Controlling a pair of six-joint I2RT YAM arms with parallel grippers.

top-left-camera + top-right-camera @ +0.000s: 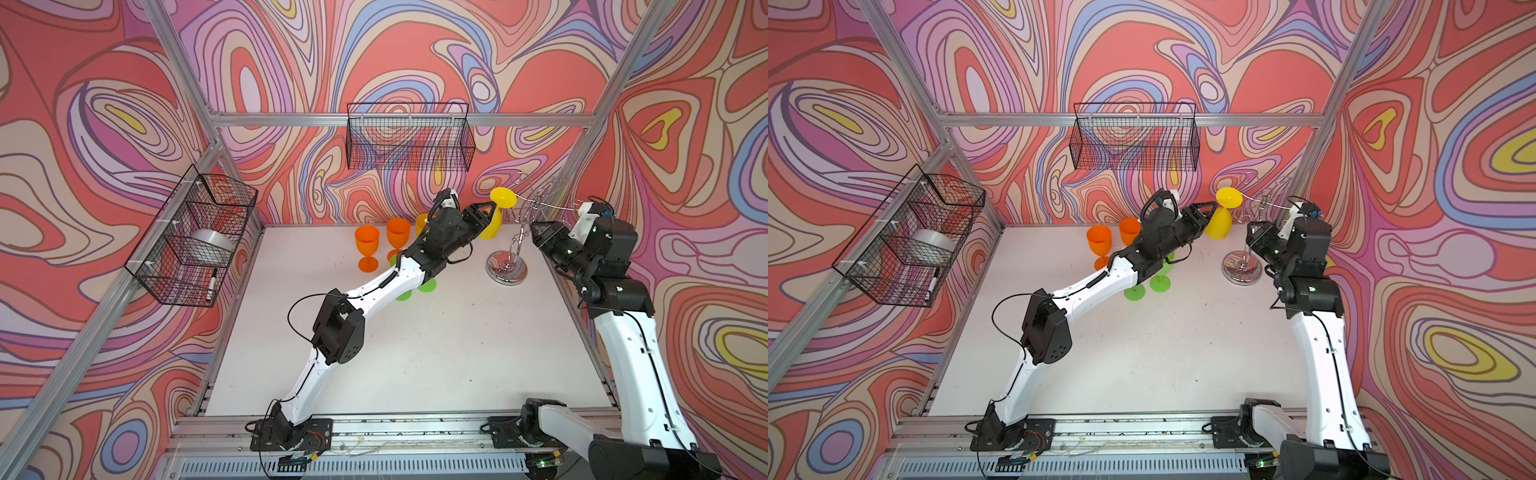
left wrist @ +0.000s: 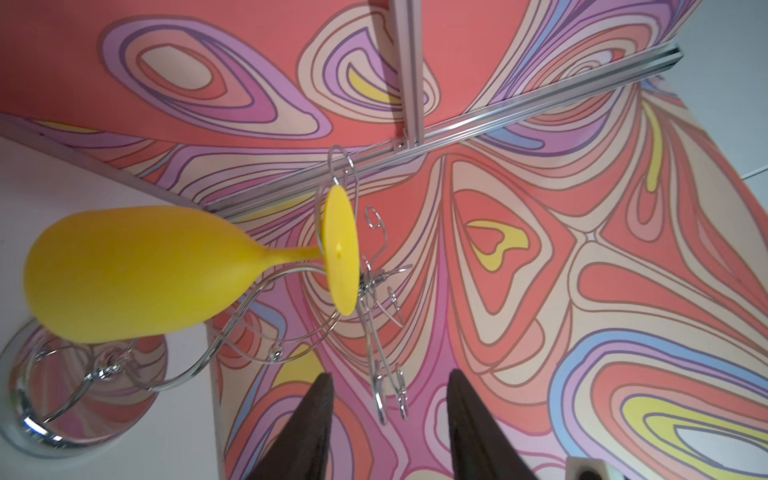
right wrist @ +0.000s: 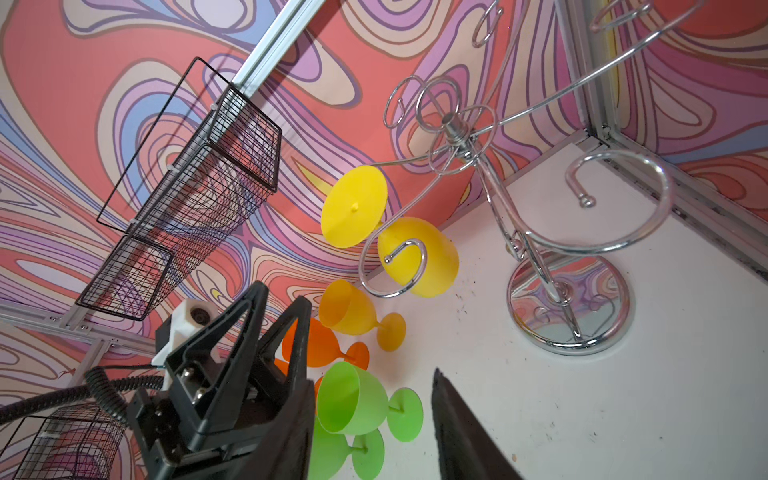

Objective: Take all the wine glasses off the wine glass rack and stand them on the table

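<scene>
A yellow wine glass (image 1: pixel 490 226) (image 1: pixel 1219 226) hangs upside down from a looped arm of the chrome wine glass rack (image 1: pixel 506 272) (image 1: pixel 1241 272) at the back right of the table. My left gripper (image 1: pixel 490 210) (image 2: pixel 390 374) sits just left of the glass's stem, open. Only a far wire loop shows between its fingers, and the wine glass (image 2: pixel 124 274) lies off to one side in the left wrist view. My right gripper (image 1: pixel 536 235) (image 3: pixel 372 378) hovers open just right of the rack's twisted stem, holding nothing. The right wrist view shows the wine glass (image 3: pixel 419 257) and the left gripper (image 3: pixel 282 293) beside it.
Two orange glasses (image 1: pixel 367 245) (image 1: pixel 398 235), an amber one (image 1: pixel 422 222) and two green ones (image 1: pixel 428 284) stand under my left arm. A black mesh basket (image 1: pixel 409 137) hangs on the back wall. Another basket (image 1: pixel 195 237) on the left holds a tape roll and a marker.
</scene>
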